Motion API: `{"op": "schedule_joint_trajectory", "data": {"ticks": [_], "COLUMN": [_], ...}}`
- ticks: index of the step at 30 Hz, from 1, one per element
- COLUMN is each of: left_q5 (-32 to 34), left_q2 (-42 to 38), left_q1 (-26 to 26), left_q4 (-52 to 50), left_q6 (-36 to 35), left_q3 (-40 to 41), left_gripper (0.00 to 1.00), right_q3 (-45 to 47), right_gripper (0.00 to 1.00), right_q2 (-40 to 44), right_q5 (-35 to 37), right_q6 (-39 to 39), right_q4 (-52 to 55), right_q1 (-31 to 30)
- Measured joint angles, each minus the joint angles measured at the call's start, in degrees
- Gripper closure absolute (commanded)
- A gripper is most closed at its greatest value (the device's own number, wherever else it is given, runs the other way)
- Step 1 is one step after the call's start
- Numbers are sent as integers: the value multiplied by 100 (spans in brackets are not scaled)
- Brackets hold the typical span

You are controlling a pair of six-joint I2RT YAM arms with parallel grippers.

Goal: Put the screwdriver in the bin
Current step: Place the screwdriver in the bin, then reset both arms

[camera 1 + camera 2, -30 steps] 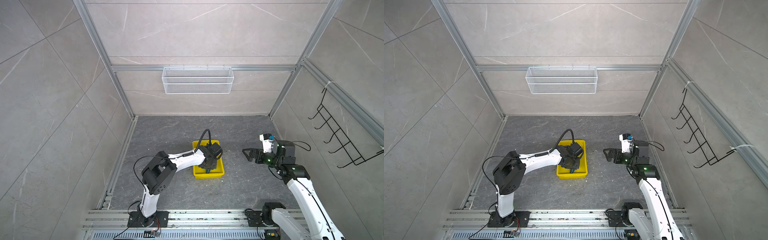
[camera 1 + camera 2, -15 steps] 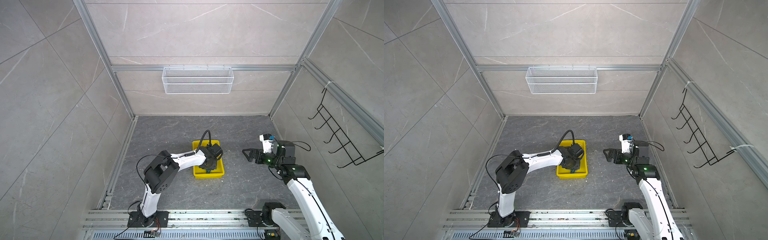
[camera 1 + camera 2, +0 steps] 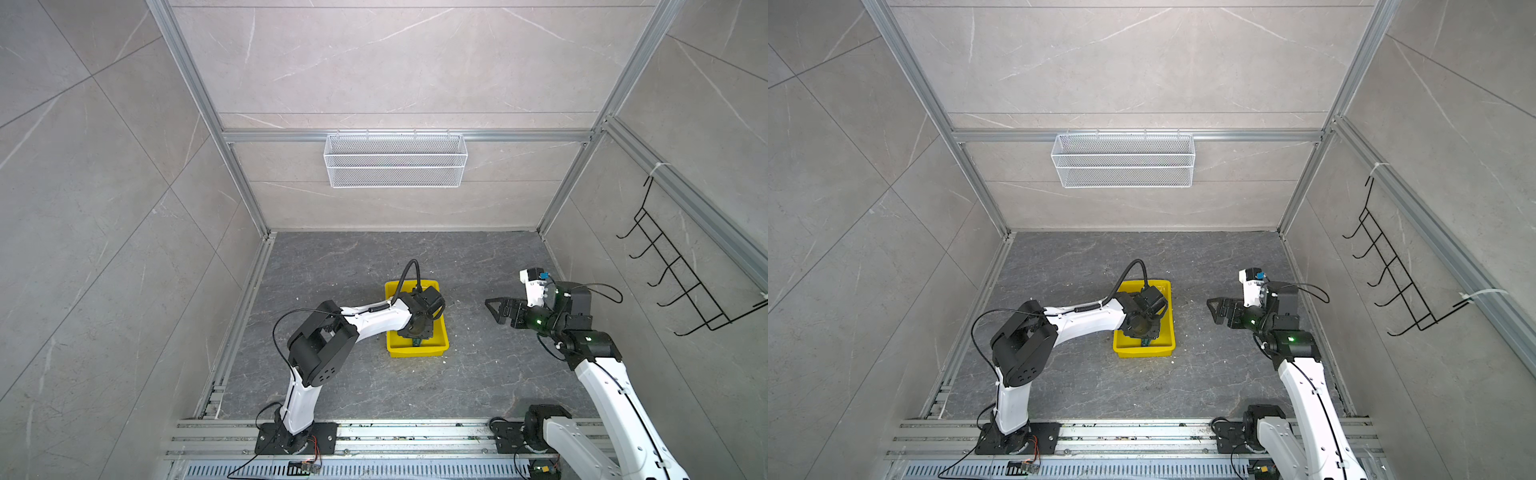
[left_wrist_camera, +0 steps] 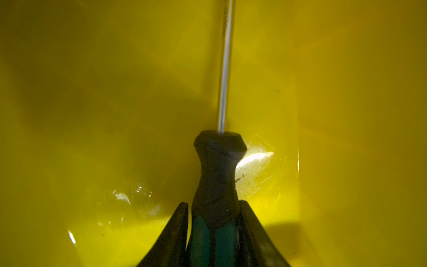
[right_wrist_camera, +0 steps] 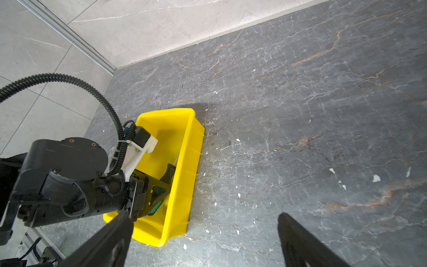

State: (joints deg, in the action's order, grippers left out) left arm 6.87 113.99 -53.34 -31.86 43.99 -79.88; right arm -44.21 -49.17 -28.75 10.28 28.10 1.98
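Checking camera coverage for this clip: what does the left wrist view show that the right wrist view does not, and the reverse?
Only the left wrist view shows the screwdriver close up: its thin shaft lies along the yellow floor of the bin, and the left gripper has a finger on either side of the handle.

Only the right wrist view shows the bin's outer wall, the grey tabletop, the left arm's wrist, and the open right gripper.

Both show the bin and the screwdriver inside it.

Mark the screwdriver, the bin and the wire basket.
screwdriver (image 4: pixel 216 166): left wrist view, dark neck of handle.
bin (image 5: pixel 184 157): right wrist view, long side rim.
wire basket (image 3: pixel 395 160): a top view, front mesh.
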Motion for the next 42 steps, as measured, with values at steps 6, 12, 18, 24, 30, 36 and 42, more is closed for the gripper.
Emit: {"op": "schedule_joint_trajectory", "data": {"ticks": [6, 12, 18, 24, 30, 36, 42], "left_q5": [7, 46, 173, 367, 590, 699, 1370], "left_q2": [-2, -15, -262, -859, -1897, -3392, -4859], "left_q1": [28, 35, 35, 50, 326, 1132, 1969], "left_q4": [28, -101, -190, -291, -234, 341, 1075], "left_q6": [13, -55, -201, -496, -949, -1423, -1797], "left_q3": [-2, -245, -531, -634, -393, 879, 2304], "left_gripper": [45, 35, 26, 9, 0, 0, 0], "right_q3": [0, -7, -83, -203, -306, -306, -317], "right_gripper": [0, 0, 0, 0, 0, 0, 0], "right_q2": [15, 15, 22, 70, 70, 50, -101], "right_q5": [2, 0, 0, 0, 0, 0, 221], "right_q6": [0, 0, 0, -2, 0, 7, 162], "right_q4": [63, 87, 151, 234, 251, 216, 61], "right_q1": [0, 0, 0, 0, 0, 0, 0]}}
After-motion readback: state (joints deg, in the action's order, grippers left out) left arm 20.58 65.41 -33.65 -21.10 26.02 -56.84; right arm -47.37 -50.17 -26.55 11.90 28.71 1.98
